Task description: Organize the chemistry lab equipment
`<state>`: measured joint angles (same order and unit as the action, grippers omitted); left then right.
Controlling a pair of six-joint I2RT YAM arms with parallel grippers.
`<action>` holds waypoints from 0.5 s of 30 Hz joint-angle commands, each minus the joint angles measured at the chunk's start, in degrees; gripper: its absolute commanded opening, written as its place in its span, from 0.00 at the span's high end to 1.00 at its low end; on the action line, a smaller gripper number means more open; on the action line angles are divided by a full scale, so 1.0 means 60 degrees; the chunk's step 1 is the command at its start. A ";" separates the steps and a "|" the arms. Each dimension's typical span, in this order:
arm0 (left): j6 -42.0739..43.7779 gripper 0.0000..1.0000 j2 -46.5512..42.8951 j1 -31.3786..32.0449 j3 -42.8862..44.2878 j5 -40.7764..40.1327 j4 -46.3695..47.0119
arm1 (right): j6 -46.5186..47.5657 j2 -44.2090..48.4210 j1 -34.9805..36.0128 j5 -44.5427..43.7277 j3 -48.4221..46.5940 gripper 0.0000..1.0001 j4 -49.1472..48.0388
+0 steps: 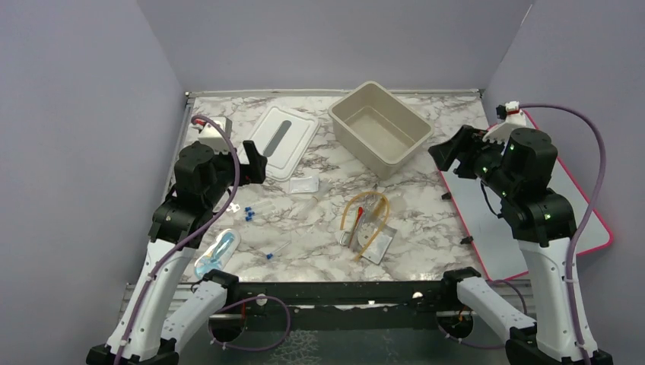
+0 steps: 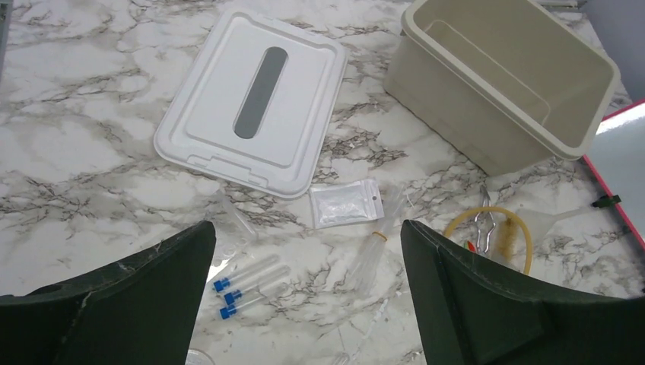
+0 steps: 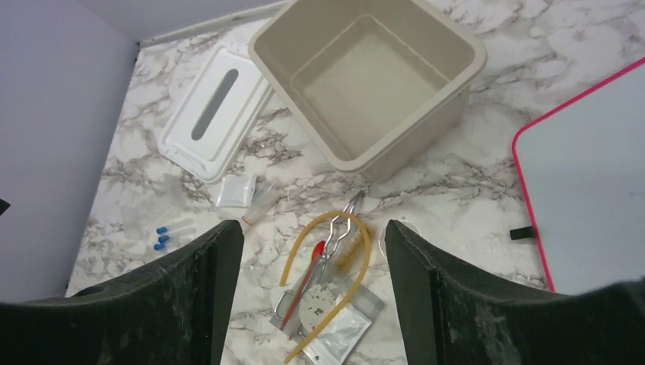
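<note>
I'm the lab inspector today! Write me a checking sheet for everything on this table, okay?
Surface: marble table, no spills seen.
Job's things: amber tubing, red-tipped dropper and tongs piled together on a packet; blue-capped tubes and small packet loose; another packet near the left arm; bin empty, lid off beside it.
Clutter: pink-edged whiteboard at the right edge.
Grippers: left gripper and right gripper open, holding nothing.
Cables: purple cable looping along each arm.
Surroundings: plain grey walls on three sides.
</note>
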<state>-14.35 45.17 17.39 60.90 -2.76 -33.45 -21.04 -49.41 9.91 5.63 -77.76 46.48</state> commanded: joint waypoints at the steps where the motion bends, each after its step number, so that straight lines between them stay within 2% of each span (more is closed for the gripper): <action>1: 0.0044 0.04 -0.0499 0.0063 -0.0316 0.0342 0.0637 | 0.0043 0.0286 -0.0103 0.0571 0.0542 0.24 0.0236; 7: -0.0024 0.01 -0.1560 0.0078 -0.1009 0.1431 0.1171 | 0.0030 0.0727 -0.0129 0.1107 0.1442 0.21 0.0347; 15: -0.0353 0.01 -0.2461 0.0097 -0.1463 0.3906 0.1359 | -0.0239 0.1371 -0.0154 0.2168 0.3203 0.22 0.0175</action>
<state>-14.68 32.08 17.74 53.65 9.58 -28.12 -21.06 -42.11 9.47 13.45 -62.39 47.22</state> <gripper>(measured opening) 0.987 0.789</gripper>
